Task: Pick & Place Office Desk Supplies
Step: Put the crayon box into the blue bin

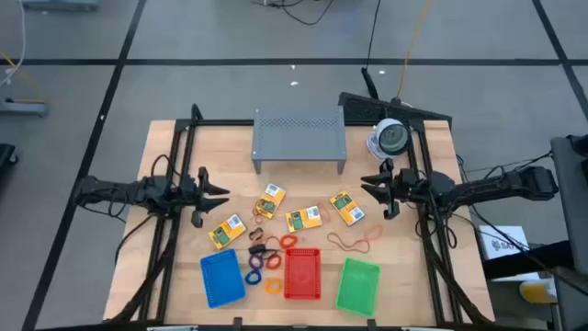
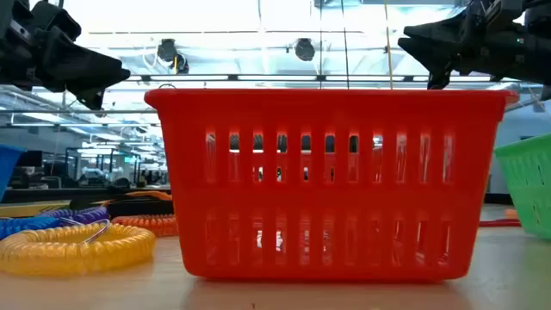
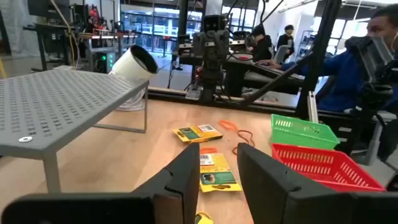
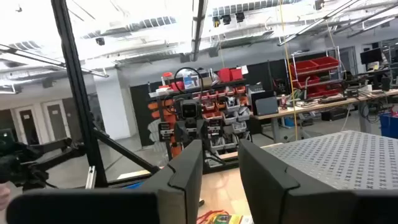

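Several yellow-and-green crayon boxes [image 1: 303,219] lie flat at mid-table, one more of them [image 1: 227,231] to the left. Reddish rubber bands [image 1: 354,242] lie to their right. Small coloured rings [image 1: 262,262] sit between the blue tray [image 1: 221,278] and the red tray [image 1: 302,273]; a green tray [image 1: 358,284] stands further right. My left gripper [image 1: 223,196] hovers open at the left, fingers pointing toward the boxes [image 3: 214,171]. At the right, my right gripper [image 1: 367,188] hovers open, pointing toward the left edge. Neither holds anything.
A grey perforated metal shelf [image 1: 299,138] stands at the far middle, with a round white-and-grey device [image 1: 390,138] to its right. Black frame rails [image 1: 175,175] run along both table sides. People sit beyond the table in the left wrist view.
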`<state>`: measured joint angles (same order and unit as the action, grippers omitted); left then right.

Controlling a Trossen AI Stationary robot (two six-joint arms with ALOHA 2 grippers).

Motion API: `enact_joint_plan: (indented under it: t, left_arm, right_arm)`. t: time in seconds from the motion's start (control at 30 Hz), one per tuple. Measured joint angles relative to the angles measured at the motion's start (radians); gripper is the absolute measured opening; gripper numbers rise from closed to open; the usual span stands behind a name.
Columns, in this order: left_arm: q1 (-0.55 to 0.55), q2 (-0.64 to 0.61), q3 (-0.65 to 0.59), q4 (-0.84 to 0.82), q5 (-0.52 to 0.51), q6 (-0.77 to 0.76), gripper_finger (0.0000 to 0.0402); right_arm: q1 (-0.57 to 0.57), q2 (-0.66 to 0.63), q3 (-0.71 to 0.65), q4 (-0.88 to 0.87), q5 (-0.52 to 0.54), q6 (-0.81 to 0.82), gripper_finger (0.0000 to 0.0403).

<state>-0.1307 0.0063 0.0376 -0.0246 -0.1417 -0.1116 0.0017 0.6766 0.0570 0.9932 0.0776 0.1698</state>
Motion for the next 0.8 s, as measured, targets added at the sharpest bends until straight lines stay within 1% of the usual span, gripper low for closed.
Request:
enact_joint_plan:
  t: [0.17,0.27,0.33,0.5,0.67,0.8]
  left_arm:
    - [0.000,0.035,0.017,-0.025,-0.018,0.032,0.0118]
    - [0.000,0.086,0.072,-0.071,-0.021,0.074,0.0118]
    - [0.000,0.128,0.118,-0.135,-0.034,0.078,0.0118]
    - [0.000,0.274,0.259,-0.320,-0.051,0.079,0.0118]
    - [-0.027,0.448,0.373,-0.344,-0.038,0.068,0.0118]
    - [-0.085,0.603,0.451,-0.362,-0.034,0.064,0.0118]
  right_arm:
    - [0.000,0.013,0.000,0.005,0.016,-0.006,0.0094]
    - [-0.001,0.014,0.000,0.005,0.036,-0.001,0.0093]
    - [-0.001,0.014,0.000,0.005,0.053,0.000,0.0093]
    - [-0.001,0.014,0.000,0.005,0.060,0.001,0.0093]
    - [-0.001,0.014,0.000,0.000,0.060,0.001,0.0093]
    - [-0.001,0.018,0.000,-0.002,0.060,0.002,0.0094]
